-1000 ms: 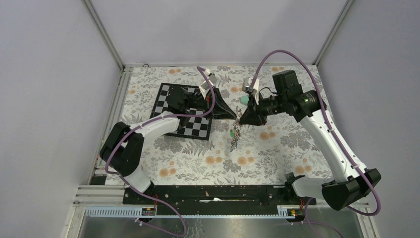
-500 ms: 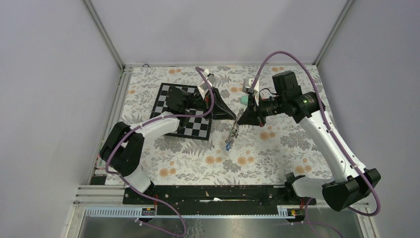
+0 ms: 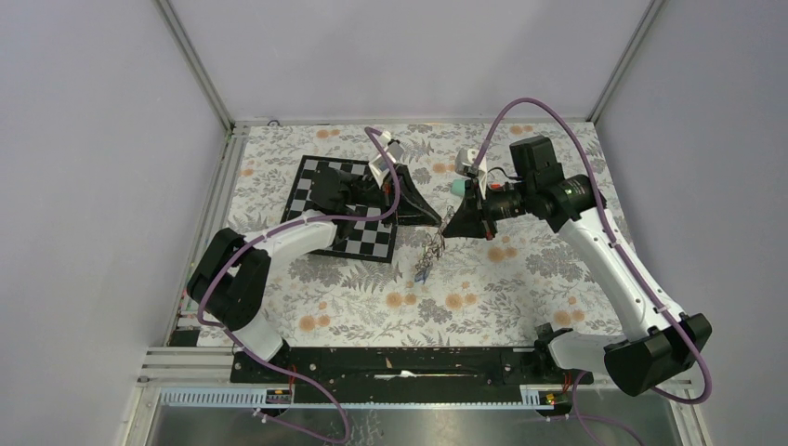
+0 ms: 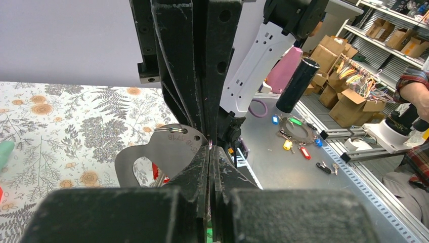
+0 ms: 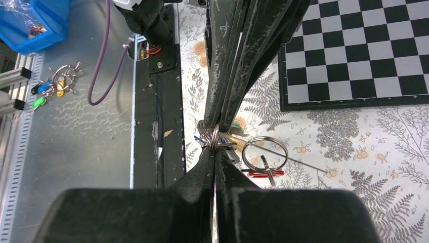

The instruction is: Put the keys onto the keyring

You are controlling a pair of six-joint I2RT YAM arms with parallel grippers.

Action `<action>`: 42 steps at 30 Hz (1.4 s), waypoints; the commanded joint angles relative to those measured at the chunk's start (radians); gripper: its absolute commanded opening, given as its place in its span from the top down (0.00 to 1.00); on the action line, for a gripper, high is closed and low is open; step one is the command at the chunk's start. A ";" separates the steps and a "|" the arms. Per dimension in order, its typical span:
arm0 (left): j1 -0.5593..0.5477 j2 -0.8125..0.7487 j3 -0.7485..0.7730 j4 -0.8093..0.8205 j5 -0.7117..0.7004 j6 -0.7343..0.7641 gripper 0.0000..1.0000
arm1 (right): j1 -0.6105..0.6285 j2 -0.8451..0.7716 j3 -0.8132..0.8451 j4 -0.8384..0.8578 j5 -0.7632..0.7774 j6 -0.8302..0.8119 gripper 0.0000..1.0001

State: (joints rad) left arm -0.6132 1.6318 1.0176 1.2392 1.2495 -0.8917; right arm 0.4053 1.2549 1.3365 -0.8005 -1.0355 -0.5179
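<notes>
You are viewing both arms meeting tip to tip above the middle of the floral table cover (image 3: 520,288), just right of the checkerboard mat (image 3: 348,209). The left gripper (image 3: 435,221) is reaching in from the left with its fingers pressed together. The right gripper (image 3: 453,223) is reaching in from the right, likewise pressed together. Both are pinching the keyring (image 5: 213,135), whose grey wire is showing as a small coil where the two sets of fingertips meet.

The keys (image 3: 425,262) are hanging in a bunch below that point, toward the near side. You cannot tell whether the lowest key is touching the cover.

In the right wrist view, a round split ring (image 5: 264,154) and a red tag (image 5: 260,173) are hanging just beside the fingertips. In the left wrist view, a flat metal tag (image 4: 162,152) is hanging just left of the fingertips. A teal tube (image 3: 457,189) is lying just beyond the right gripper, on the far side.
</notes>
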 commanded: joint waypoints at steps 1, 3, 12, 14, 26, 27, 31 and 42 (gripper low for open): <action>-0.031 -0.032 -0.005 0.113 -0.027 -0.007 1.00 | 0.003 0.005 -0.009 0.070 -0.078 0.022 1.00; -0.038 -0.031 -0.006 0.117 -0.023 -0.007 1.00 | 0.003 0.014 -0.010 0.086 -0.089 0.032 1.00; -0.058 -0.033 -0.005 0.130 -0.007 -0.009 1.00 | 0.007 0.035 -0.034 0.157 -0.118 0.071 0.90; -0.061 -0.034 -0.005 0.131 -0.004 -0.008 1.00 | 0.009 0.039 -0.036 0.168 -0.118 0.077 0.88; -0.064 -0.043 -0.014 0.136 0.014 -0.006 1.00 | 0.010 0.016 -0.004 0.128 -0.026 0.045 0.77; -0.064 -0.043 -0.014 0.135 0.015 -0.005 1.00 | 0.008 0.008 0.004 0.114 -0.014 0.034 0.75; -0.061 -0.040 -0.011 0.129 0.007 -0.006 1.00 | -0.003 -0.021 0.048 0.042 0.015 -0.023 0.62; -0.062 -0.033 -0.008 0.123 -0.009 -0.010 1.00 | -0.005 -0.033 0.096 -0.024 -0.019 -0.081 0.57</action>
State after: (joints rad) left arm -0.6643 1.6268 1.0035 1.3125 1.2396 -0.8989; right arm 0.4030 1.2293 1.3922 -0.8368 -1.0153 -0.5690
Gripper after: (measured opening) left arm 0.010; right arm 0.444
